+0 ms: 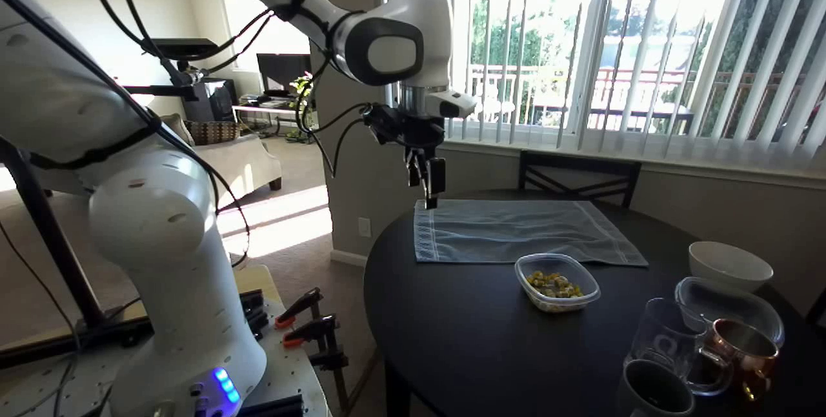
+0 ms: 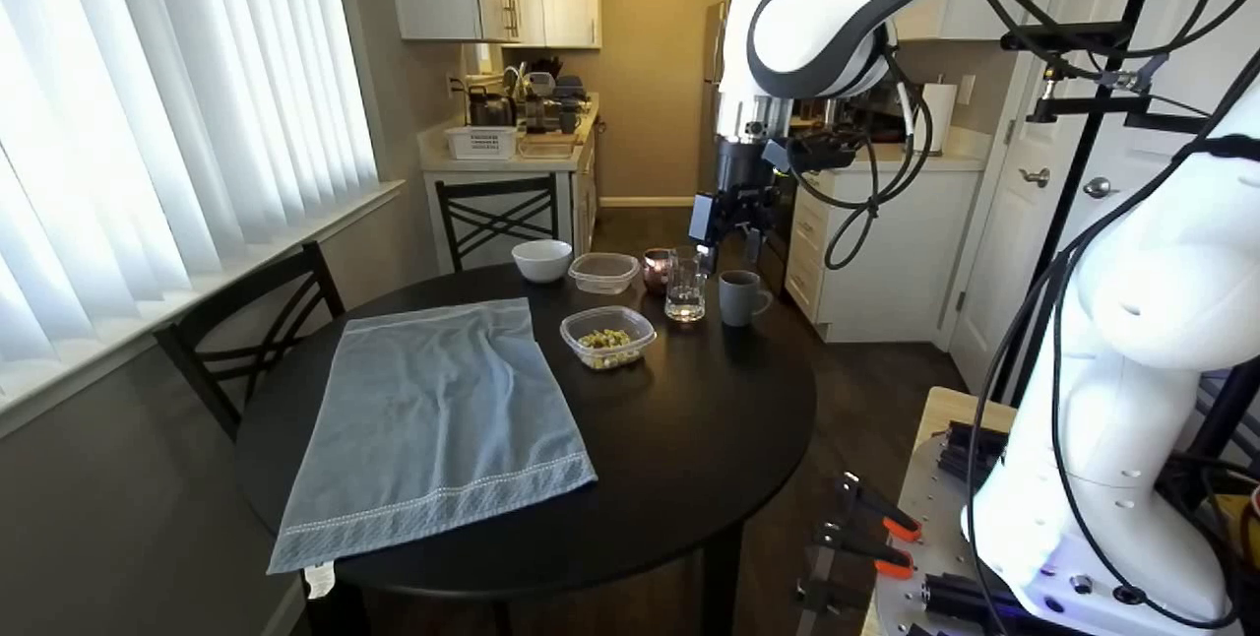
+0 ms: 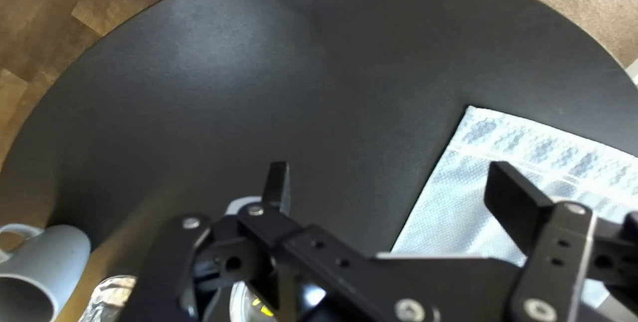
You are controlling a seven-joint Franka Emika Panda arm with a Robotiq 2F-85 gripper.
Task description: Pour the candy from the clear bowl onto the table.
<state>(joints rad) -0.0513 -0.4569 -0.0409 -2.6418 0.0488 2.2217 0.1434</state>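
The clear bowl (image 1: pixel 584 301) is a small, squarish transparent container standing upright on the dark round table (image 1: pixel 452 320). The candy (image 1: pixel 554 284), small yellow-gold pieces, lies in it. Another exterior view also shows the bowl (image 2: pixel 640 345), the candy (image 2: pixel 605 340) and the table (image 2: pixel 689 449). My gripper (image 1: pixel 424 186) hangs in the air above table height, apart from the bowl; it also shows in an exterior view (image 2: pixel 728 244). In the wrist view my gripper (image 3: pixel 386 187) has its fingers wide apart with nothing between them. There a finger hides most of the bowl (image 3: pixel 238 304).
A grey-blue cloth (image 2: pixel 433 410) covers part of the table beside the bowl. A white bowl (image 2: pixel 542 263), a second clear container (image 2: pixel 603 274), a copper mug (image 2: pixel 657 270), a tall glass mug (image 2: pixel 685 291) and a grey mug (image 2: pixel 738 299) stand close by. Chairs stand around the table.
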